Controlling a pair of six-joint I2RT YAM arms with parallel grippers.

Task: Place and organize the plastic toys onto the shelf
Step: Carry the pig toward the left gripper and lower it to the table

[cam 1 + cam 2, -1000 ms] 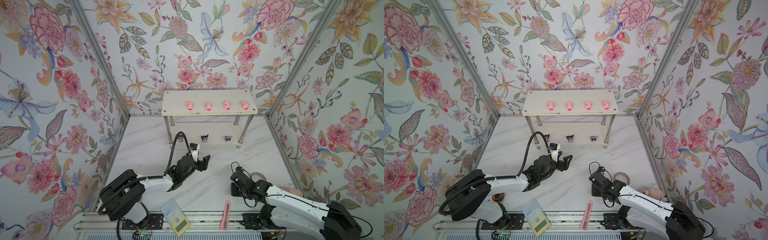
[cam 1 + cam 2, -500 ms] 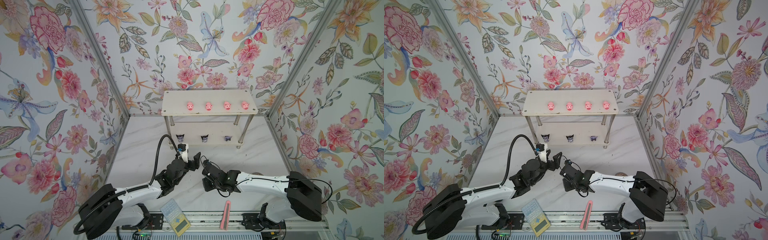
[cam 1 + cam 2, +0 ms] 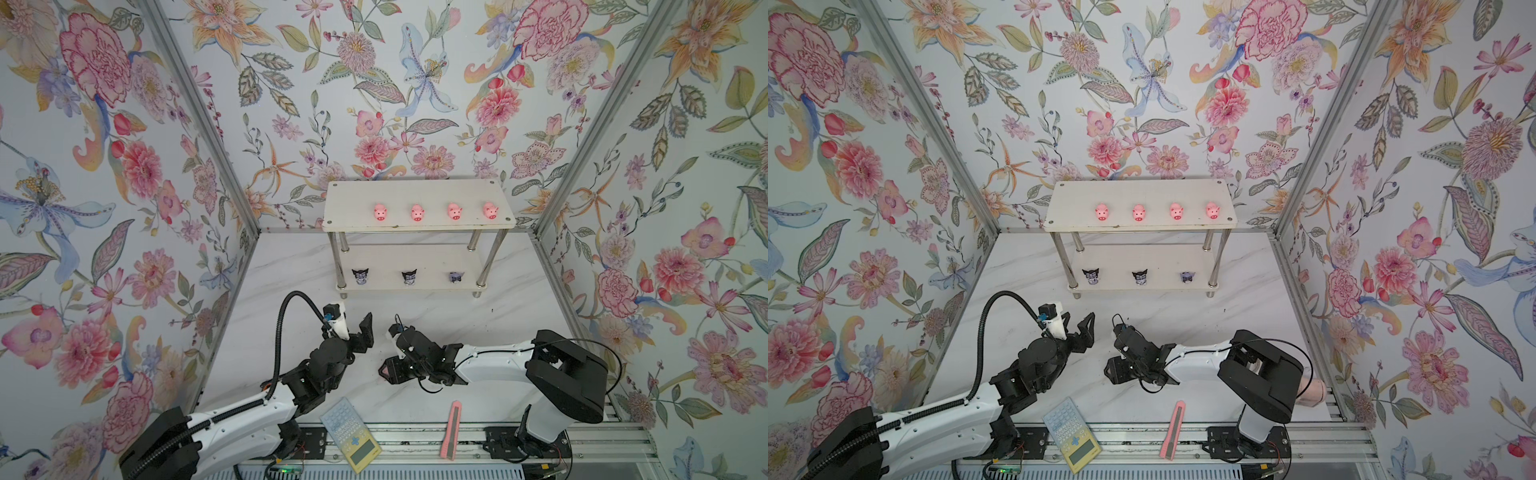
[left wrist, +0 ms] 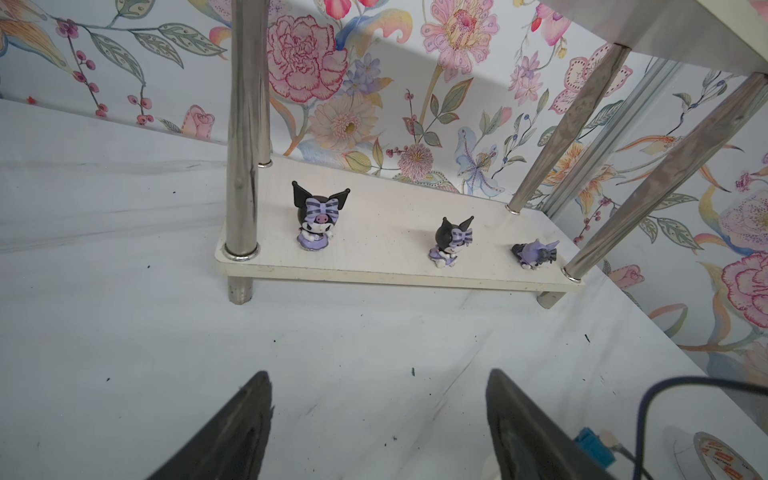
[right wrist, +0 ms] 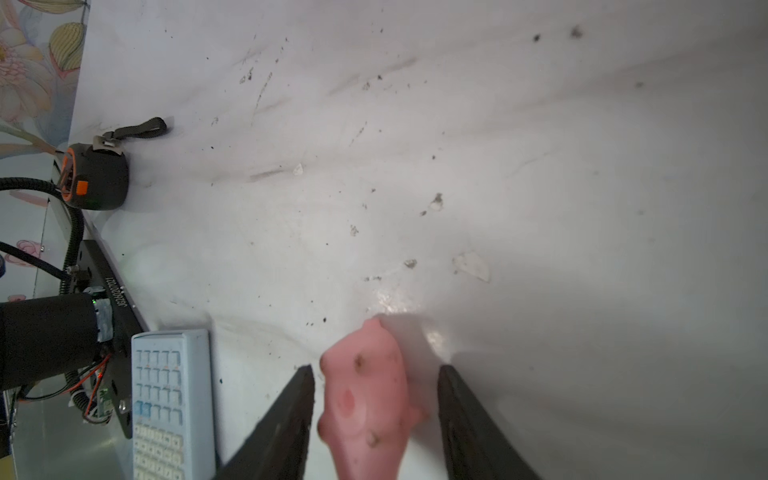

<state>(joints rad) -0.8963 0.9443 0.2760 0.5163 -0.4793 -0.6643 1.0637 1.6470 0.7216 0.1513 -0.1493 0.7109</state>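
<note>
- The shelf (image 3: 419, 193) is nearly filled. Four pigs (image 3: 417, 212) stand in a row on its top board, and three figurines (image 3: 409, 277) sit spaced along the lower board.
- By my reading, a fifth pig (image 5: 365, 399) is the one toy left to place. It lies on the surface (image 3: 436, 320) near the front, well apart from the shelf, between the jaws of the right gripper (image 5: 375, 368).
- The right gripper stands partly open around that pig. A gap shows on each side, so it is not clamped on it.
- The left gripper (image 4: 378, 372) is spread wide and empty, well above the surface and facing the lower board.
- What probably remains is closing on the fifth pig and carrying it to the top board beside the row.
- Only the right wrist view shows the fifth pig clearly; in the top views the right gripper hides most or all of it. That view also shows the calculator (image 5: 170, 399) near the pig and a tape measure (image 5: 95, 178) by the wall, which the top views miss.
- Only the left wrist view makes plain that there is a tipped figurine (image 4: 534, 253) lying on its side near a shelf leg, while the other two stand upright. It may need righting.
- Only the top views show the four pigs, and the utility knife (image 3: 451, 430) at the front edge.
</note>
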